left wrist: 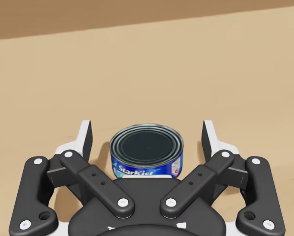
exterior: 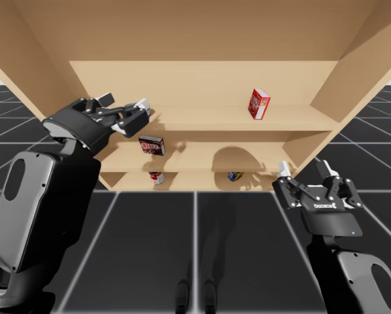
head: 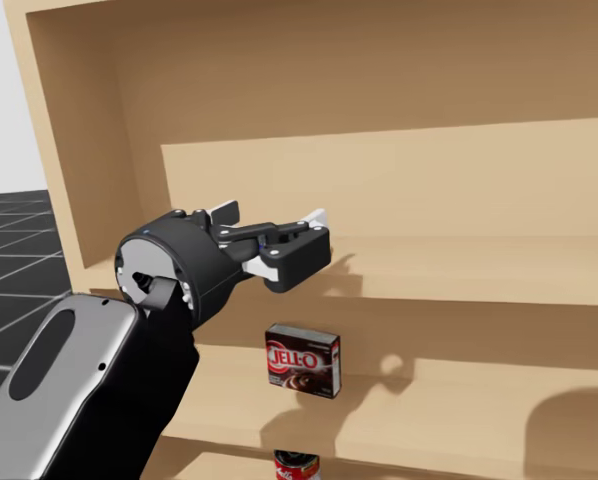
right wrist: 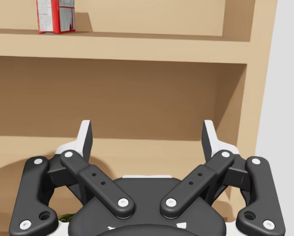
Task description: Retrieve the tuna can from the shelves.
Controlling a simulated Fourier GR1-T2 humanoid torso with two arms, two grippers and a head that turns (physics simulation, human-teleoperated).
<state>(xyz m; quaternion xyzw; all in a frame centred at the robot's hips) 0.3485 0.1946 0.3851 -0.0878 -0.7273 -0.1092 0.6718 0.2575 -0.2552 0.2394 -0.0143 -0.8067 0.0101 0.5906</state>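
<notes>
The wooden shelves (exterior: 202, 118) span the upper half of the high view. My left end effector (left wrist: 147, 137) reaches onto the top shelf at upper left, fingers spread wide. My right end effector (exterior: 306, 173) hangs open at lower right. A red-and-white box (exterior: 259, 103) with a printed label stands upper right. The tuna can (left wrist: 147, 150), short, round and blue with white lettering, stands upright between the left fingers, untouched, its axis vertical.

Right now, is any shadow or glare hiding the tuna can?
Left wrist view: no, the tuna can is evenly lit, no glare. High view: a round shadow darkens the middle shelf right of the dark box. Head view: soft shadow beside that box.
</notes>
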